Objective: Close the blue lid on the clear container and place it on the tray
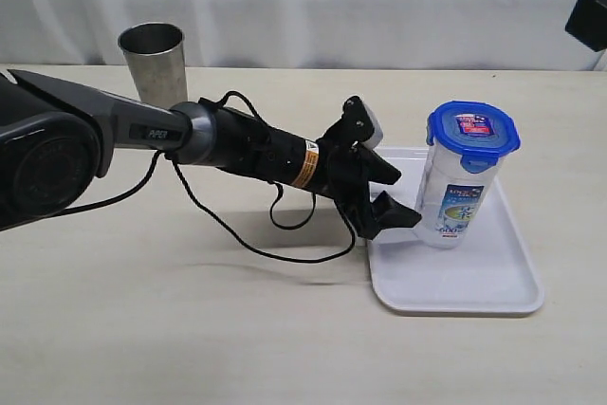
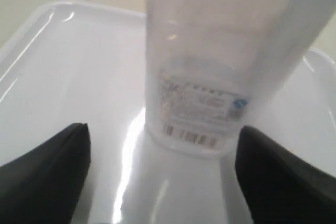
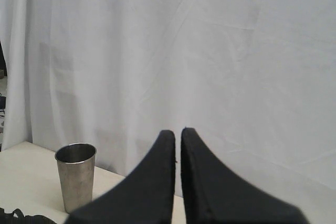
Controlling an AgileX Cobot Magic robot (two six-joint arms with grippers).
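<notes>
Left gripper (image 1: 396, 198): jaws wide open, nothing held. Its fingers (image 2: 47, 177) sit low over the tray (image 1: 474, 296), pointing toward the foot of the container (image 1: 453, 198). The container stands upright on the tray just ahead of my fingertips. One finger is clearly apart from its wall; I cannot tell whether the other touches it. The lid (image 1: 472, 130) sits on top of the container, above and ahead of this gripper, sticker facing up. I cannot tell whether its flaps are snapped down. Right gripper (image 3: 177, 132): fingers closed to a thin slit, nothing between them, held high and facing a white curtain (image 3: 236, 51). A steel tumbler (image 3: 76, 174) stands ahead of it on the tabletop (image 3: 21, 171), well behind my left gripper.
</notes>
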